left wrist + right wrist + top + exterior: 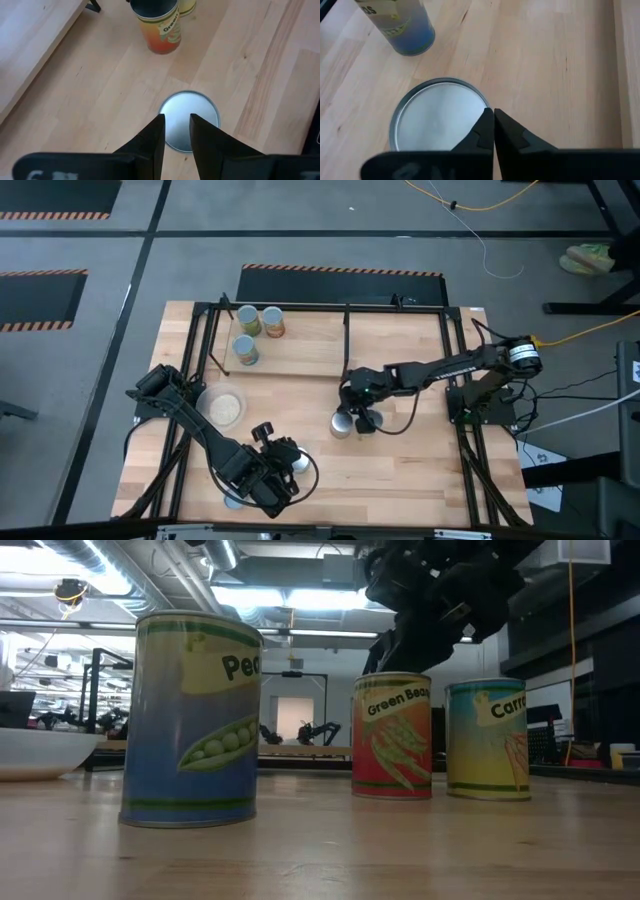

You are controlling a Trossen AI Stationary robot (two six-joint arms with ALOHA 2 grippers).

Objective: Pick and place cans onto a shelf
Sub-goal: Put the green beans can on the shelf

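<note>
Three cans (pixel 245 320) stand on the shelf (pixel 310 345) at its left end. On the table, a green-beans can (pixel 392 735) stands beside a carrots can (pixel 488 740). My right gripper (pixel 493 120) is shut, its tips at the edge of the green-beans can's silver top (pixel 440 117). Nearer the front edge stands a peas can (pixel 190 720). My left gripper (pixel 177 132) hangs open above the peas can's top (pixel 192 112), apart from it. My right gripper's shut fingertips (pixel 487 117) slant down from the table's right side toward the rim of the green-beans can's top (pixel 480 100). Whether they touch the rim I cannot tell. The can stands upright on the table.
A shallow pale dish (pixel 224 408) sits left of centre, beside my left arm. Another can (pixel 233 500) stands by the near edge. The shelf's black posts (pixel 346 330) rise along the far side. Bare wood lies right of the carrots can.
</note>
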